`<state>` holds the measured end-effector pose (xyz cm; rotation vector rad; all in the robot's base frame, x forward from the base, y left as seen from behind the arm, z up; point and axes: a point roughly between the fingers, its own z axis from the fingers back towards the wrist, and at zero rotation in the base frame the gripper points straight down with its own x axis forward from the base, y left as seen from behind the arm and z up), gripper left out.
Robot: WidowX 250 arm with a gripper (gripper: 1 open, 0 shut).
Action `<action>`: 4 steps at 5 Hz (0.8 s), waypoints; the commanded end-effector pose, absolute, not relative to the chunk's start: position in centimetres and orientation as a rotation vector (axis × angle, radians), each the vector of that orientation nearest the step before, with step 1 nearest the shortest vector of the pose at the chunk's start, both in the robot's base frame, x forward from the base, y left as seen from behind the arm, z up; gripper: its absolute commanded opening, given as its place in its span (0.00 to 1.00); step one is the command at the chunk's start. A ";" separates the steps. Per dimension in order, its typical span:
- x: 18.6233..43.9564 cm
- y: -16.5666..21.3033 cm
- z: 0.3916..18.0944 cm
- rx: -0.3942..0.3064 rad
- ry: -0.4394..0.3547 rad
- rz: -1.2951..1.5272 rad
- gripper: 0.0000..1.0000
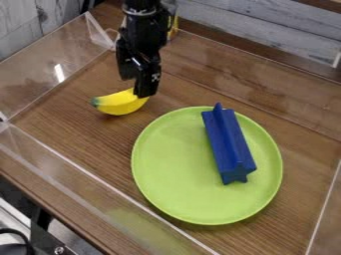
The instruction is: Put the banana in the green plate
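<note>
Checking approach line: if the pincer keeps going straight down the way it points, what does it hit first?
Most likely the banana: the open pincer hangs just above it. Depth from one view is uncertain.

**Listener:** What are the surfaces like on your screen?

**Operator:** I see a table (80,149) of dark brown wood, its grain running in long streaks, with a soft sheen. Clear glossy plastic walls (40,65) surround it and catch pale reflections.

**Listener:** And the objects?

**Operator:** The banana (122,102) looks like smooth yellow plastic, slightly shiny. The green plate (180,169) is smooth and evenly coloured, more matt, likely plastic. On it I see a blue block (229,145), matt, with crisp moulded-looking edges.

**Listener:** The robot's tool?

**Operator:** My gripper (139,78) looks hard and black, mostly matt; I cannot tell whether it is metal or plastic.
</note>
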<state>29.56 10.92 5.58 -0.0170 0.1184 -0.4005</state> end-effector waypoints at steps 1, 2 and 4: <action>30.1 11.7 6.3 0.004 0.077 -0.391 1.00; 30.1 12.0 5.6 -0.002 0.081 -0.387 1.00; 29.8 12.6 4.5 -0.011 0.090 -0.372 1.00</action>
